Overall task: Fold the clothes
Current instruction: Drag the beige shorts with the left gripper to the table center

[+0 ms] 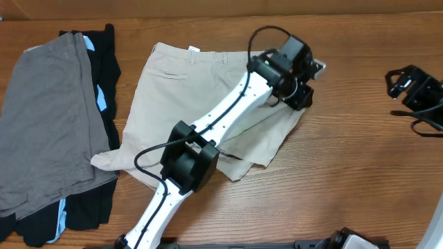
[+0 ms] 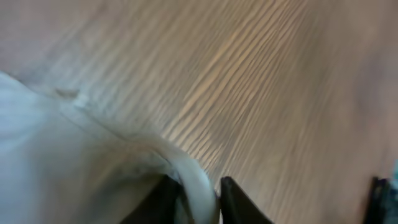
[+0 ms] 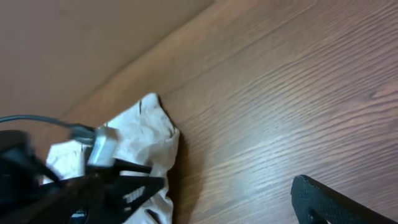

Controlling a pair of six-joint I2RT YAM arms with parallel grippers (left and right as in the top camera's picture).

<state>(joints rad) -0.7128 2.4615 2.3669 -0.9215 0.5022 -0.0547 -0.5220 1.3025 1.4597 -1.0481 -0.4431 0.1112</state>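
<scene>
The pale beige shorts (image 1: 180,97) lie spread on the wooden table, waistband toward the far edge, with the right leg rumpled and partly folded. My left arm reaches across them, and my left gripper (image 1: 304,90) is at their far right corner. In the left wrist view the left gripper (image 2: 202,193) is shut on a fold of the cream cloth (image 2: 74,162), lifted a little off the wood. My right gripper (image 1: 400,83) is apart at the far right, open and empty. One of its fingers (image 3: 336,202) shows in the right wrist view, with the shorts' corner (image 3: 146,134) beyond it.
A grey garment (image 1: 45,117) lies on a black garment with light-blue trim (image 1: 104,62) at the table's left side. The table's far edge meets a brown wall (image 3: 74,43). Bare wood (image 1: 346,152) lies between the shorts and the right arm.
</scene>
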